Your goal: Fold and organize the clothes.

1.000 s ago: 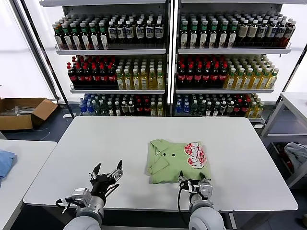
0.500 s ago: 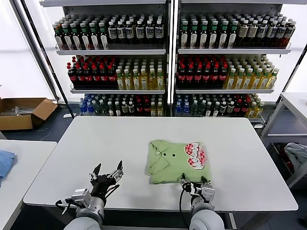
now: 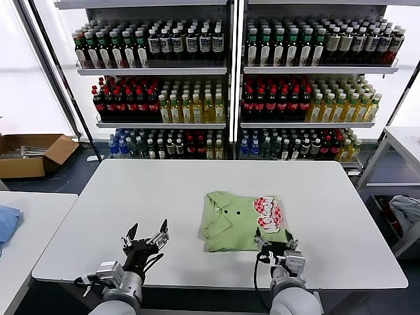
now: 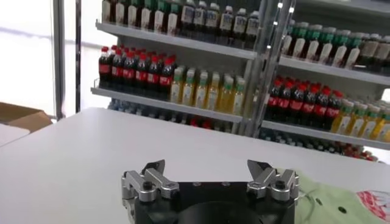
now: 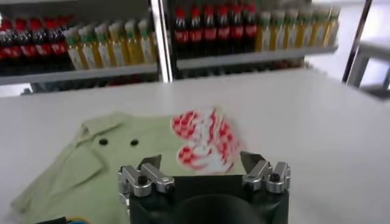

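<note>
Both claws stood released: our right claw at the desk's near edge, facing the folded light green polo shirt; our left claw idle.

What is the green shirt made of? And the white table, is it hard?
The green shirt looks like soft cloth, probably cotton knit: it creases and its collar flops. Matte, with a printed red-and-white picture. The table looks hard and smooth, maybe plastic-coated board: flat, with a faint sheen.
</note>
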You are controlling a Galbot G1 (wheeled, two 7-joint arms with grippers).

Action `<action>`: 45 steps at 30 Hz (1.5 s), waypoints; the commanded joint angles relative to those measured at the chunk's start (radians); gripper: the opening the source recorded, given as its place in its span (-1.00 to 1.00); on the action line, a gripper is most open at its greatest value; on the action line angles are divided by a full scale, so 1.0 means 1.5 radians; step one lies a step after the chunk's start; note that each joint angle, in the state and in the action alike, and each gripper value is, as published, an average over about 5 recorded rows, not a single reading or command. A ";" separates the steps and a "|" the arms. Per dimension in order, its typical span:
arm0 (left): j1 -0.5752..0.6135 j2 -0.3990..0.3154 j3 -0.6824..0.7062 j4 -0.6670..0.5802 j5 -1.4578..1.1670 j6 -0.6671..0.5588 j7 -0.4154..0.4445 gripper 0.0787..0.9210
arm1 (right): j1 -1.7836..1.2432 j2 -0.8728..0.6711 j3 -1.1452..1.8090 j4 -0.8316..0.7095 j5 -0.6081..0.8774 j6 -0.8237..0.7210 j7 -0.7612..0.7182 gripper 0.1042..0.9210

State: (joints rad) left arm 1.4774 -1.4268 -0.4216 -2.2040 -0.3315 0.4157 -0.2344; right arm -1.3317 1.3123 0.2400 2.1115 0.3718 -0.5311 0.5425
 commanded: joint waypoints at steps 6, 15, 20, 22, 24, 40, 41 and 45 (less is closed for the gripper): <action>-0.002 -0.012 -0.009 0.003 0.072 -0.108 0.028 0.77 | -0.075 -0.065 0.183 0.053 -0.147 0.081 -0.103 0.76; 0.004 -0.019 -0.005 0.016 0.131 -0.121 0.037 0.77 | -0.086 -0.040 0.179 0.051 -0.137 0.084 -0.094 0.76; 0.006 -0.019 -0.005 0.014 0.131 -0.122 0.038 0.77 | -0.080 -0.043 0.171 0.049 -0.139 0.084 -0.098 0.76; 0.005 -0.019 -0.005 0.013 0.130 -0.122 0.037 0.77 | -0.077 -0.045 0.168 0.048 -0.139 0.084 -0.099 0.76; 0.005 -0.020 -0.005 0.014 0.130 -0.123 0.037 0.77 | -0.075 -0.047 0.164 0.047 -0.139 0.084 -0.101 0.76; 0.011 -0.022 -0.014 0.002 0.131 -0.117 0.045 0.77 | -0.070 -0.048 0.131 0.040 -0.138 0.082 -0.111 0.76; 0.011 -0.023 -0.014 0.001 0.131 -0.116 0.044 0.77 | -0.070 -0.047 0.130 0.039 -0.138 0.082 -0.111 0.76; 0.012 -0.023 -0.012 -0.002 0.129 -0.113 0.043 0.77 | -0.068 -0.047 0.130 0.035 -0.138 0.081 -0.114 0.76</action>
State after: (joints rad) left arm 1.4917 -1.4611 -0.4403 -2.2003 -0.1436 0.2428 -0.1748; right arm -1.4347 1.2429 0.4411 2.1693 0.1664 -0.4109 0.3781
